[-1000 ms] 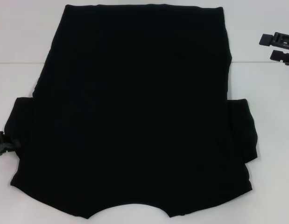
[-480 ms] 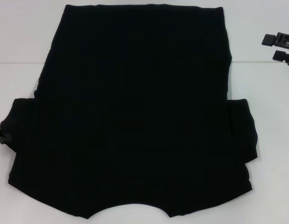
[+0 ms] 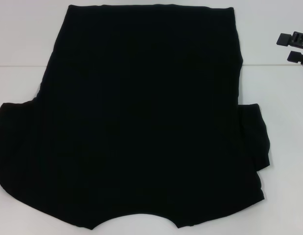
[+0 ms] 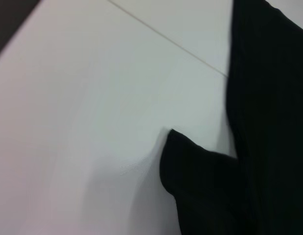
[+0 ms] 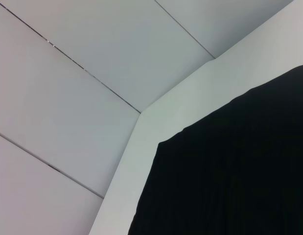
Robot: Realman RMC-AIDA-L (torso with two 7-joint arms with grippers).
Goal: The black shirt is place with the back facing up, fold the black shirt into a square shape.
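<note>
Moved: left sleeve, now spread outward; left gripper gone from head view, finger state cannot be told. Black shirt [image 3: 141,122] lies flat on white table [image 3: 283,122], unfolded; all folds remain. Right gripper [image 3: 294,47] parked far right, fingers apart, empty.

Right gripper [image 3: 294,47] hovers far right, fingers [image 3: 288,38] apart.

**Where things lie**

The shirt [image 3: 141,122] lies flat on the table [image 3: 283,147] and fills most of it. Its neck end is at the near edge, and its bottom hem is at the far side. One sleeve sticks out left, the other right. The right pincer [image 3: 294,47] is off to the far right, well apart from the shirt.
</note>
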